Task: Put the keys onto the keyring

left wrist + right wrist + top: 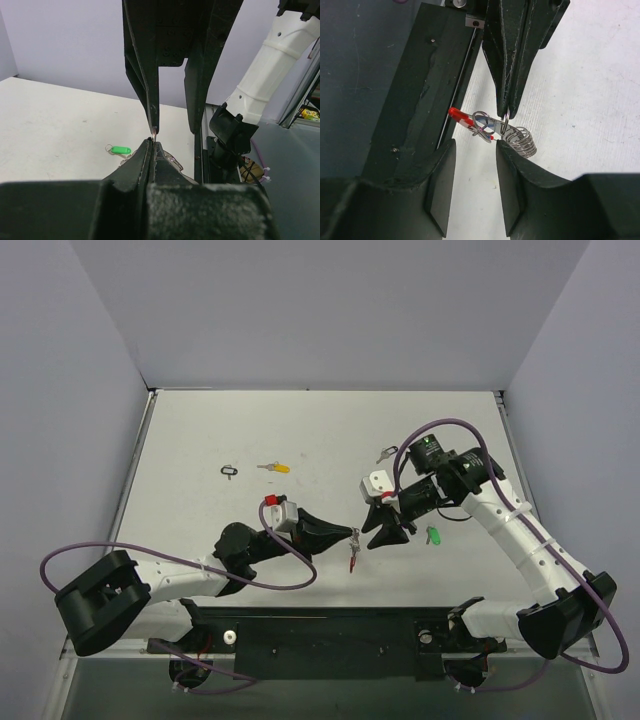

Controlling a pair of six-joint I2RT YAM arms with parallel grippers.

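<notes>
The keyring (520,142) was held over the middle of the table (200,440), clenched in the tips of the left gripper (506,112). Its long axis was laid across the right gripper (475,145), whose jaws were parted and empty, just short of it.

- My left arm (180,581) and right arm (520,535): white shells, black joints.
- Purple cables (90,546) loop off each.
- I see black wedge fingers (440,190), matte and scuffed.
</notes>
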